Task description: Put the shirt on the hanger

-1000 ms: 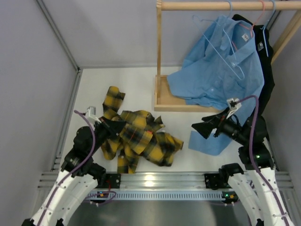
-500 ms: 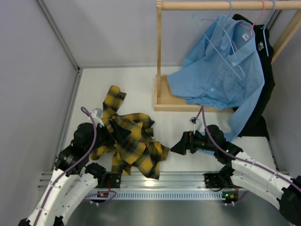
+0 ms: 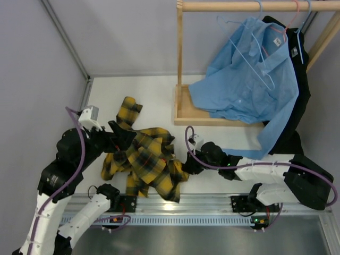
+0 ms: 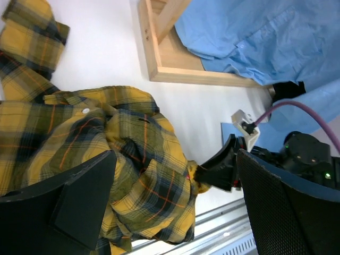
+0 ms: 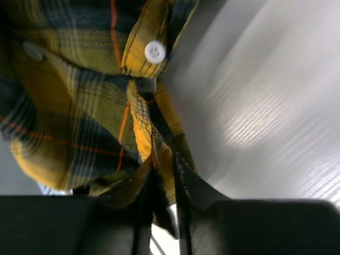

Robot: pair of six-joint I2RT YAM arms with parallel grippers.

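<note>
From above, the right gripper has swung over within the last second from the rack side of the table, where it sat near the light-blue shirt, down to the right hem of the shirt, which lies bunched on the white table between the two arms; the left gripper has pulled back and up at the heap's far-left part, and the plaid has gathered tighter than it was; only the right arm now works the garment, which I take as the start of spreading it, while the hanger hangs untouched from the wooden rack, well apart, beside a pink-red hanger and a black garment; grey walls close the cell on three sides; in the left wrist view the left gripper stands spread wide, its fingers at the frame's edges with plaid below them and no pinch that I can see, and the right gripper touches the cloth's edge; in the right wrist view the right gripper is closed on a narrow fold of hem, a white button just above, the bare tabletop streaked with glare
</note>
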